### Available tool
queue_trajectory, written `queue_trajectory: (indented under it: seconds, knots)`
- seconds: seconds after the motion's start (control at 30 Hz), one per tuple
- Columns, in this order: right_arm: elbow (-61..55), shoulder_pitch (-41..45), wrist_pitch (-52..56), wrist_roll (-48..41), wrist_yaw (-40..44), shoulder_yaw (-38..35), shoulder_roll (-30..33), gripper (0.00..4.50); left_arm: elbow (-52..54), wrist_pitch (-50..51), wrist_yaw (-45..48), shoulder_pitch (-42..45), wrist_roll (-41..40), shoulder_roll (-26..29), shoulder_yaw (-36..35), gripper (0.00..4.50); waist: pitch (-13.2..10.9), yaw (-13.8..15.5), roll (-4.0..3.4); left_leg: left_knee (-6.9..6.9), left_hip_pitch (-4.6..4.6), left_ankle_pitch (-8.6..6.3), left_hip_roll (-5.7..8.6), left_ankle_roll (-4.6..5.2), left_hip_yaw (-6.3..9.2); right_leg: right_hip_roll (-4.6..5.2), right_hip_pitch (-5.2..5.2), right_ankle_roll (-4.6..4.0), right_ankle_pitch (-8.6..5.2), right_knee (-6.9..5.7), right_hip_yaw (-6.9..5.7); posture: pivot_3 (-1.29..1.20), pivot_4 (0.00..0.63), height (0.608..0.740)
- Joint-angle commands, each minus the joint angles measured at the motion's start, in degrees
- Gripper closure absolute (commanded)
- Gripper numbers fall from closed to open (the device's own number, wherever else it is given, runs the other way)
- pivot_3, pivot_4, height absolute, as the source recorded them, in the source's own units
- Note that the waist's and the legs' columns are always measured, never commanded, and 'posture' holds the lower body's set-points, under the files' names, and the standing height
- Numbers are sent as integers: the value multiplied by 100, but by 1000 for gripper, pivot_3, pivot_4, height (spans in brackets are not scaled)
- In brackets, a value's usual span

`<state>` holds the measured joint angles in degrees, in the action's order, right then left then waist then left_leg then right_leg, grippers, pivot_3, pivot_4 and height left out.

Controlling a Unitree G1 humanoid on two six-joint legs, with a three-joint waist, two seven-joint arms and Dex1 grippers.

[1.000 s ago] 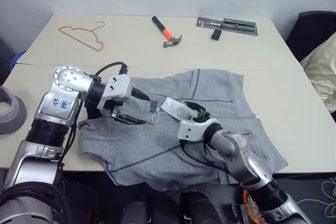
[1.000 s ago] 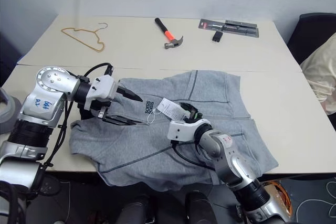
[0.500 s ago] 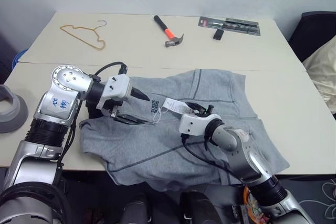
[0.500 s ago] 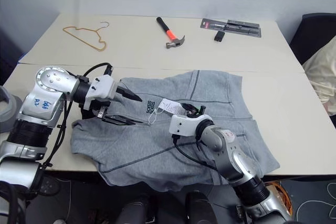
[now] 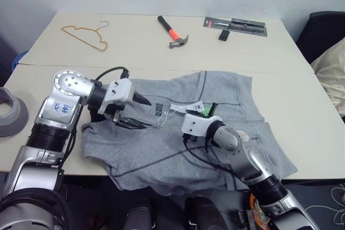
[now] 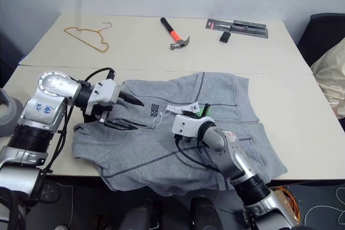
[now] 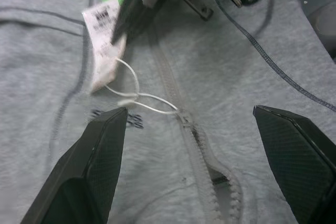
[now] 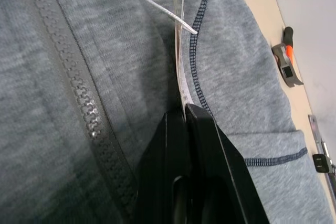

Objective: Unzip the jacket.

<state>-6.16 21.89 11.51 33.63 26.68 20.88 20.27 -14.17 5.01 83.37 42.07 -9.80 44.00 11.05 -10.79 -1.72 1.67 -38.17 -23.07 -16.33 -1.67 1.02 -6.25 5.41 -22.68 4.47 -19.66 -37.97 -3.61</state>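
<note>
- Between the right gripper's (image 8: 185, 109) jaws sits the white hang tag (image 8: 181, 82), pinched edge-on; the jaws are pressed together on it, beside the zip but not on the zip pull.
- On the other side, the left gripper (image 7: 202, 145) has its jaws spread wide, hovering just above the grey fleece with the zip slider (image 7: 185, 116) between the fingertips.
- A white string (image 7: 137, 94) runs from the tag to the slider, so a pull on the tag would likely drag the slider along the zip teeth (image 8: 79, 98).
- The pull should run straight along the zip line; a sideways tug risks snapping the string or bunching the cloth.
- The left jaws would do well to press or pinch the fabric near the slider, so the jacket (image 5: 226, 98) stays flat.
- The jacket lies spread across the near surface (image 5: 302, 95), zip mostly closed, with a hammer (image 5: 171, 32) and a wire hanger (image 5: 83, 35) well apart behind it.
</note>
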Motion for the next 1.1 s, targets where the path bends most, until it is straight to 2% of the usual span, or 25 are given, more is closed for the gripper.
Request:
queue_trajectory:
  seconds: [0.03, 0.37, 0.5, 0.7, 0.83, 1.0, 1.1]
  knots:
    - [-307, -139, 207, -144, -132, -302, -59, 4461, -231, -444, -56, -162, 310, 41, 135, 489, 0, 8, 0, 0, 0, 0, 0, 0, 0, 0, 0, 0, 0, 0, 0, 0, 150, 740]
    - [-992, -392, 888, -807, -321, -1040, -493, 4461, -2345, -1529, -1026, 252, 1213, -701, 417, 489, 2, 29, -2, -4, 1, -1, 5, 4, 1, 6, 3, 1, 0, 0, -4, 0, 150, 740]
    - [-1355, -467, 1471, -1278, -431, -1709, -717, 4461, -2876, -1719, -1277, 371, 1237, -844, 344, 489, 13, 56, -21, -6, 18, 2, 10, 8, 2, 14, 17, 1, 0, 6, -4, 0, 150, 740]
    - [-1473, -304, 2153, -1909, -751, -3183, -484, 4461, -3039, -1816, -1400, 353, 1179, -910, 253, 489, 17, 105, -26, -2, 33, 3, 16, 11, 3, 22, 26, 1, 1, 0, -2, 0, 150, 740]
    - [-938, -17, 2299, -2444, -816, -4414, 253, 4461, -3021, -1837, -1454, 230, 1155, -919, 214, 489, 24, 109, -40, 1, 34, 3, 17, 11, -3, 22, 24, 1, 1, 0, 3, 0, 150, 740]
    - [420, 294, 1884, -2861, -882, -5374, 1544, 4461, -2966, -1820, -1490, 143, 1151, -915, 155, 489, 25, 102, -43, 18, 63, 1, 17, 15, -19, 21, 36, 1, 1, 5, 16, 0, 150, 740]
    - [1266, 680, 1680, -3171, -919, -5784, 2237, 4461, -2934, -1793, -1492, 109, 1135, -898, 107, 489, 40, 70, -75, 27, 76, -1, 16, 19, -35, 21, 38, 1, 1, 6, 32, 0, 150, 740]
